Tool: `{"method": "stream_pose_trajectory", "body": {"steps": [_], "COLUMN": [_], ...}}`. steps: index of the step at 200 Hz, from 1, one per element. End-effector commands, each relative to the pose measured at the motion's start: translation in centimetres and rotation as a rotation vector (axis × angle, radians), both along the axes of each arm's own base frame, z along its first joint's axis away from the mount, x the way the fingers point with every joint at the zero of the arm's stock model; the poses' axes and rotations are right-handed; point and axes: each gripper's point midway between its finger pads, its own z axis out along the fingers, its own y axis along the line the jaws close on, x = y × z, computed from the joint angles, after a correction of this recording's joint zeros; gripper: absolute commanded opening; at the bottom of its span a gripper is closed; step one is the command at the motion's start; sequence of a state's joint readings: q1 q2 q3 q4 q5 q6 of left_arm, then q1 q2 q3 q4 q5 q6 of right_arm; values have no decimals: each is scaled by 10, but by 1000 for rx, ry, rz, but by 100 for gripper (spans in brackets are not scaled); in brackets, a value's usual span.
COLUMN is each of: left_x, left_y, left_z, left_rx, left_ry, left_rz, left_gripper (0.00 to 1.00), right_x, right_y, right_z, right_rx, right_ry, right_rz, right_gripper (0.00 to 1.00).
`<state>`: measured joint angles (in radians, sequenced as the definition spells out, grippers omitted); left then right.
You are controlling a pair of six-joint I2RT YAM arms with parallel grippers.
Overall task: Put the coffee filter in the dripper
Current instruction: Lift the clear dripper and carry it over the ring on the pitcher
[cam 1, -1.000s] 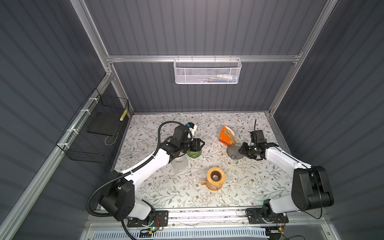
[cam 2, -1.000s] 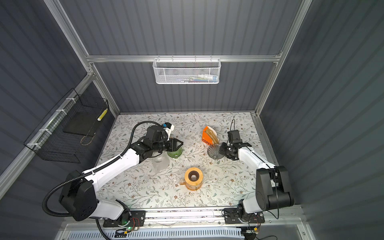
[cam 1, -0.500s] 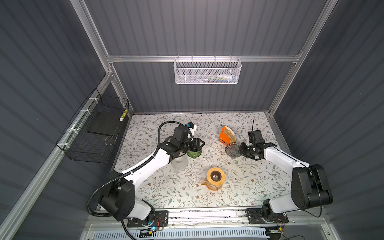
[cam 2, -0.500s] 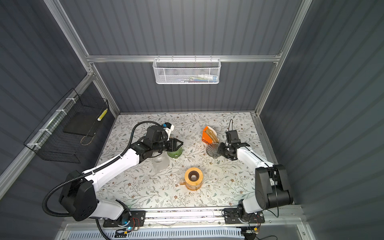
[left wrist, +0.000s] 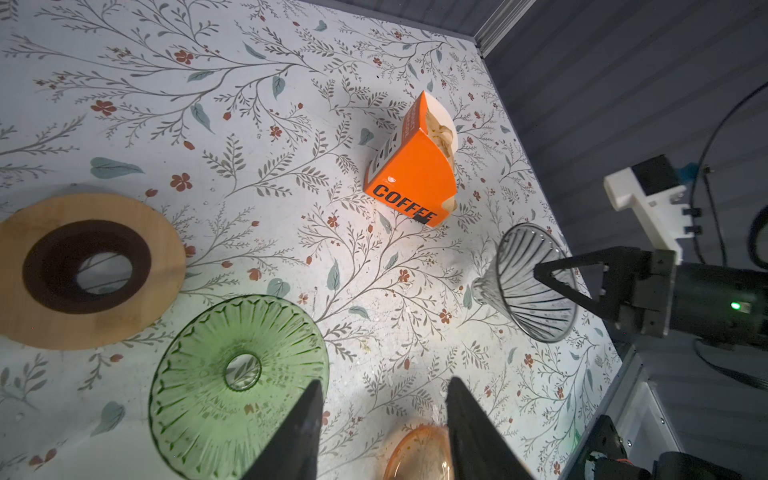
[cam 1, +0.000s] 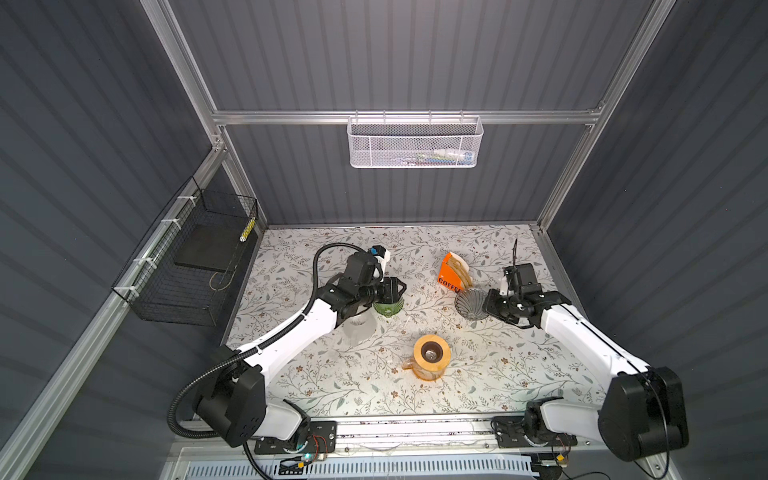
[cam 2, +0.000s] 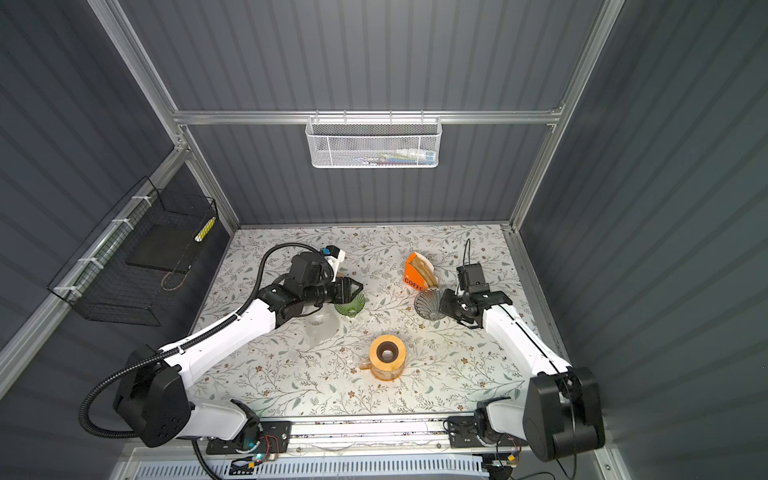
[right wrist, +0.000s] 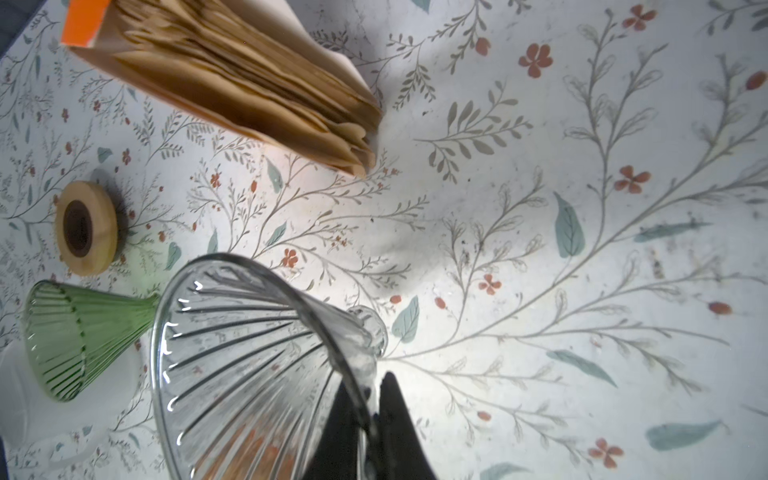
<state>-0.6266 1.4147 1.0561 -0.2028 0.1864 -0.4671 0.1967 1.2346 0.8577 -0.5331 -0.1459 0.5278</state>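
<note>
**Item 1: my right gripper (right wrist: 368,399).** Jaws pressed together on the thin rim wall of the clear glass dripper (right wrist: 249,353), one inside and one outside. The dripper hangs tilted, mouth toward my wrist and narrow foot toward the table (cam 1: 478,374). I cannot tell whether the foot touches it.
- Risk: smooth ribbed glass in a narrow pinch at one edge. I judge it can swing about the jaws or slide out, and a drop would chip or crack it.
- Risk: too hard a squeeze on so thin a lip could break it.

**Item 2: paper filters (right wrist: 249,75).** All are stacked in the orange box (cam 1: 451,274), just beside the clear dripper. None is out, so the placing is not yet begun.
- Risk: a swing of the tilted dripper could knock the light box over or push it away.
- Risk: the sheets sit tight together, so several may come out at once.

**Item 3: my left gripper (left wrist: 380,386).** Jaws apart and holding nothing, over the rim of the green dripper (left wrist: 237,370).
- Risk: a careless descent would tip or shove that glass.

**Item 4: wood-collared carafe (cam 1: 431,361).** It stands apart, nearer the front.
- Risk: it lies in the path if either arm sweeps low across the middle.
</note>
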Motion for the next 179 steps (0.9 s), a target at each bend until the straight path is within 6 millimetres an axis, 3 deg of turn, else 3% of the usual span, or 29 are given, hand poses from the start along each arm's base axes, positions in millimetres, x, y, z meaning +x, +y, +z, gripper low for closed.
{"method": "stream_pose_trajectory", "body": {"steps": [1, 38, 85, 135, 179], "left_x": [-5, -8, -12, -20, -29], "left_y": [13, 21, 31, 37, 39], "left_z": [2, 9, 17, 21, 29], "left_rx": [42, 59, 86, 79, 75], "left_ry": [5, -4, -18, -16, -27], "left_rz": [25, 40, 64, 71, 39], "left_gripper": [49, 49, 49, 49, 49], "right_x": [-16, -41, -59, -73, -89], "right_y": [10, 35, 64, 92, 112], "right_z": [36, 87, 121, 139, 138], "right_rx": [14, 32, 41, 62, 60], "right_ry": [-35, -102, -139, -159, -146], "right_rz": [68, 184, 295, 401, 481], "right_gripper": [0, 0, 0, 0, 0]}}
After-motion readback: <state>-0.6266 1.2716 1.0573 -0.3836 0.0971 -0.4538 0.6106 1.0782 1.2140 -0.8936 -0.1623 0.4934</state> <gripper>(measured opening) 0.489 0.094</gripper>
